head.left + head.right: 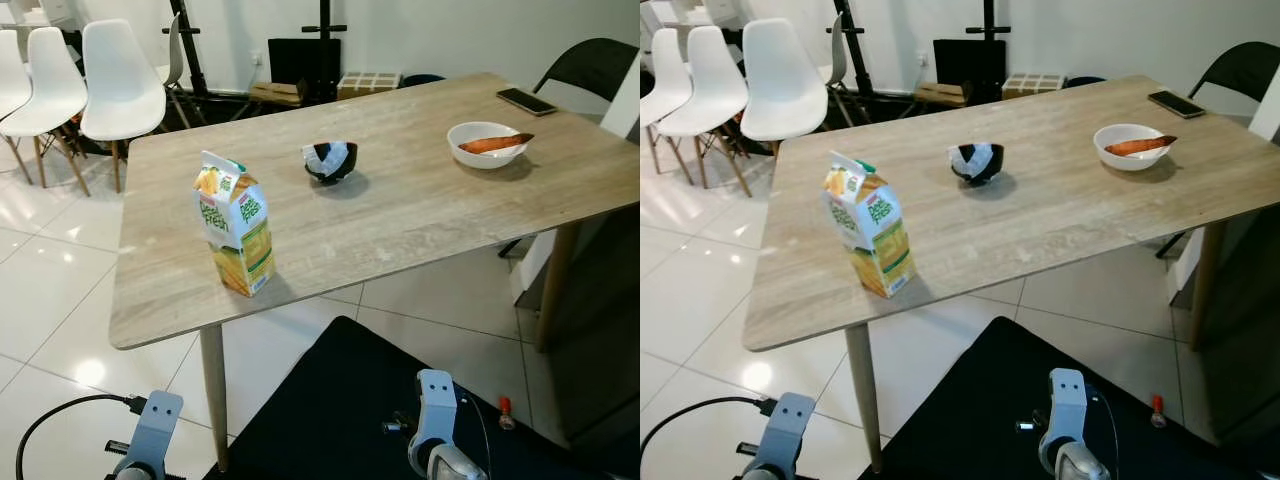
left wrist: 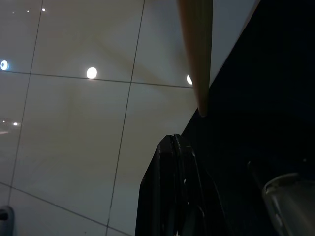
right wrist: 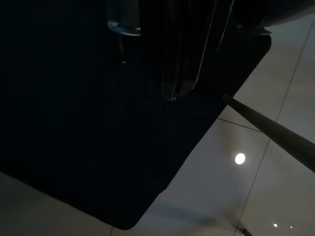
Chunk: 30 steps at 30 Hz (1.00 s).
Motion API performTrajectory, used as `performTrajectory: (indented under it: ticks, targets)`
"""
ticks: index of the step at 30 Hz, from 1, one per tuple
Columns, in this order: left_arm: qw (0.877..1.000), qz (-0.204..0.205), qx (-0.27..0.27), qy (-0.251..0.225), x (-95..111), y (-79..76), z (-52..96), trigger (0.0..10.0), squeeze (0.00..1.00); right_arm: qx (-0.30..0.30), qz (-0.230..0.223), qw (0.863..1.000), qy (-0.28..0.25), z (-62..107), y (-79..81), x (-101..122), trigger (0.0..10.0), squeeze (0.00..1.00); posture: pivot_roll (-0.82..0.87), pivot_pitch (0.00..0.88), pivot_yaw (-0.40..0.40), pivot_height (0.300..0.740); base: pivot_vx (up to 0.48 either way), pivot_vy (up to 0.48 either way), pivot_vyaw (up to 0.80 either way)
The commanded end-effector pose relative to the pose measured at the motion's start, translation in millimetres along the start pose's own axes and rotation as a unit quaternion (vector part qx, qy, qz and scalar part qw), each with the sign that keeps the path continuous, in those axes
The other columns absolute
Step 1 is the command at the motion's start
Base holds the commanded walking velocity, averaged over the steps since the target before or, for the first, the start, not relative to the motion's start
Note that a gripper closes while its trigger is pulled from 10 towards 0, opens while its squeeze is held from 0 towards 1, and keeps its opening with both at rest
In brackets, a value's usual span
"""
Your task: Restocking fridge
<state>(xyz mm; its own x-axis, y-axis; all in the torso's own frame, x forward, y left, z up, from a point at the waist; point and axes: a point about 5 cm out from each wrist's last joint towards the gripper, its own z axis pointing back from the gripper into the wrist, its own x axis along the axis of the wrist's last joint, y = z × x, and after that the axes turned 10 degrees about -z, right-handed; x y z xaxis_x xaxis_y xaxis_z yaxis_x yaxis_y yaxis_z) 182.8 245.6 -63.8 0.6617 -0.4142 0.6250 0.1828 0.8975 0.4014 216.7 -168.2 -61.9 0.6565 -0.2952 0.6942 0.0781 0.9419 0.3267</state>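
wooden table (image 1: 420,215) on white tile floor (image 1: 50,290); juice carton (image 1: 234,224) upright near edge.

The head views are bright and evenly lit, with slight motion blur. The juice carton (image 1: 234,224) and the two bowls throw short, soft shadows on the table (image 1: 420,210), so light falls from overhead. The glossy floor tiles (image 1: 45,300) carry a round glare spot. Both wrist views are dim (almost black in places): the left gripper (image 2: 170,196) and right gripper (image 3: 182,59) read as dark shapes, with ceiling lights mirrored as small bright dots on the tiles beyond them.
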Motion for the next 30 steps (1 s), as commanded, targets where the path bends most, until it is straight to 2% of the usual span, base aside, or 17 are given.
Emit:
performTrajectory:
  ticks: [1,7,16,23,26,30]
  targets:
    - [1.000,0.006,0.005,0.007,-2,0.0,0.3,10.0,0.00,0.003,0.005,1.000,0.005,-0.7,1.5,0,10.0,0.00,-0.04,0.038,0.033,0.740,0.000,0.000,0.00]
    - [1.000,0.017,0.016,0.016,-8,1.1,2.8,10.0,0.00,0.010,0.007,1.000,-0.001,-2.6,3.6,5,10.0,0.00,-0.04,0.039,0.002,0.740,0.000,0.000,0.00]
    - [0.998,0.048,0.029,0.026,-17,-2.2,7.0,10.0,0.00,0.027,0.039,0.999,0.009,-5.1,5.9,12,10.0,0.00,-0.03,0.032,-0.056,0.740,0.000,0.000,0.00]
    - [0.998,0.053,0.031,0.012,-7,-5.3,3.4,10.0,0.00,0.024,0.054,0.998,0.017,-3.9,-0.2,14,10.0,0.00,0.01,0.031,-0.080,0.740,0.000,0.000,0.00]
    - [0.998,0.048,0.030,0.003,-3,-2.8,2.0,10.0,0.00,0.032,0.052,0.998,0.017,-4.9,2.1,16,10.0,0.00,0.02,0.027,-0.095,0.740,0.000,0.000,0.00]
    - [0.998,0.047,0.034,0.015,-6,1.9,1.9,10.0,0.00,0.034,0.067,0.997,0.023,-6.2,6.1,14,10.0,0.00,-0.02,0.003,-0.030,0.740,0.000,0.000,0.00]
